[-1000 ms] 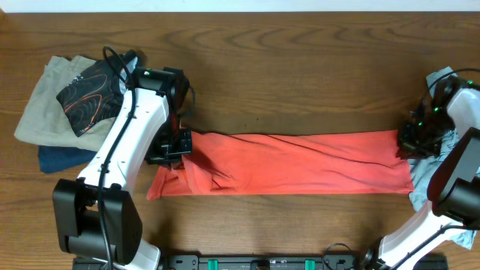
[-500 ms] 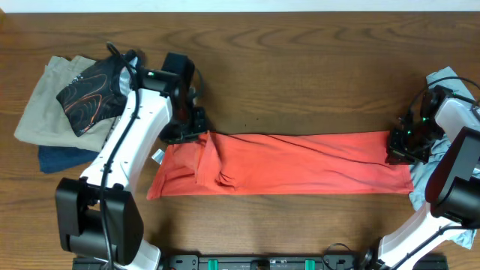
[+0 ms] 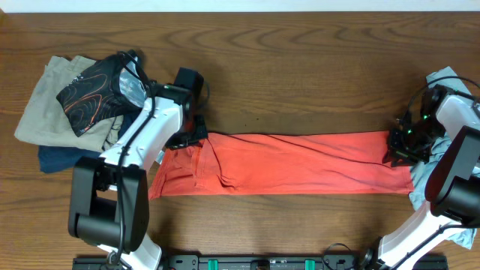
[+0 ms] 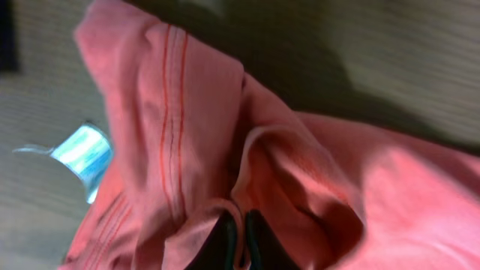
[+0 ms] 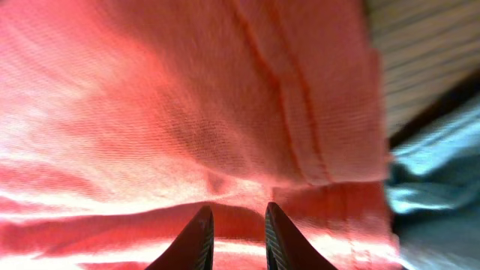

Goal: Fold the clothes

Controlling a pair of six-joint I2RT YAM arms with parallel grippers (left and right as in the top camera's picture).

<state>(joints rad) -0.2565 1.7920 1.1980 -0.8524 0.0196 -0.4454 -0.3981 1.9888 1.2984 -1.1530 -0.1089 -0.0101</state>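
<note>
Left arm [image 3: 146, 131] shifted, left jaws clamped on one coral T-shirt [image 3: 300, 165], right jaws seemingly apart.

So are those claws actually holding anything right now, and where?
The left gripper pinches a fold of the red T-shirt at its left end. The right gripper, jaws apart over the other end, seems to grip nothing.
</note>
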